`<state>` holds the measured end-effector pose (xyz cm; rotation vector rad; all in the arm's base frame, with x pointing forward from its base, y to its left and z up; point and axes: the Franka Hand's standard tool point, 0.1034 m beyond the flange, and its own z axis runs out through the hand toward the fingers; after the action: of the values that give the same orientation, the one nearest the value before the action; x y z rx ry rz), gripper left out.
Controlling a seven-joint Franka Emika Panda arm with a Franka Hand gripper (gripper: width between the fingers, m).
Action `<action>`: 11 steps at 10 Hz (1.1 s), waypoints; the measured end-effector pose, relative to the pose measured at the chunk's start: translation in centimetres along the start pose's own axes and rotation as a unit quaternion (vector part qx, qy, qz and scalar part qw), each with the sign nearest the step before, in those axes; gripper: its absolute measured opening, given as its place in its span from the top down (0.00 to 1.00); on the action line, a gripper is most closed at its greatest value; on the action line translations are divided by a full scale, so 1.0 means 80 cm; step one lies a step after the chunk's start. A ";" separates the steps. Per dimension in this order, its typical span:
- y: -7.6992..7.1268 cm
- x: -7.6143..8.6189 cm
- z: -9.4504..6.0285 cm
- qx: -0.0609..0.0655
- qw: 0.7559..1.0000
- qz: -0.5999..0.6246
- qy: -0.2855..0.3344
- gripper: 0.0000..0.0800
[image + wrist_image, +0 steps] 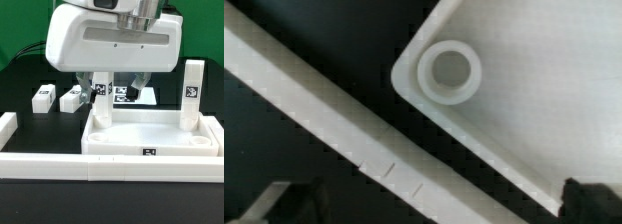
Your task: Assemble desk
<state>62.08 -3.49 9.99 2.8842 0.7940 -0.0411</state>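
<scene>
The desk's white tray-like tabletop [150, 133] lies just behind the front rail. One tagged leg [192, 88] stands upright at its corner on the exterior view's right. Another tagged leg [100, 90] stands upright on the left, just below my hand. Two loose legs [42, 97] [72, 98] lie on the black table further left. My gripper [120, 88] hangs open over the tabletop's left part and holds nothing. In the wrist view an empty round corner socket [450, 70] of the tabletop [544, 110] shows beside a rail, and my gripper [438, 205] stands open with dark fingertips [288, 204] at the edges.
White border rails run along the front [50, 160], the left [8, 125] and the right [214, 128]; one rail [331, 110] crosses the wrist view diagonally. The marker board [127, 95] lies behind the tabletop. A green backdrop closes the rear.
</scene>
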 end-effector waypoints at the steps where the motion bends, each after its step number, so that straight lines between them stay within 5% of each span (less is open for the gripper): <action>1: 0.014 -0.022 -0.003 0.041 0.997 0.061 -0.021 0.19; 2: 0.033 -0.042 -0.001 0.067 0.990 0.118 -0.036 0.19; 3: 0.048 -0.061 0.006 0.078 0.982 0.163 -0.047 0.19; 9: 0.047 -0.073 0.016 0.077 0.942 0.321 -0.065 0.19; 11: 0.065 -0.135 0.036 0.117 0.911 0.384 -0.094 0.19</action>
<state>55.47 -13.82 8.58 3.1227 -0.4335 -0.3322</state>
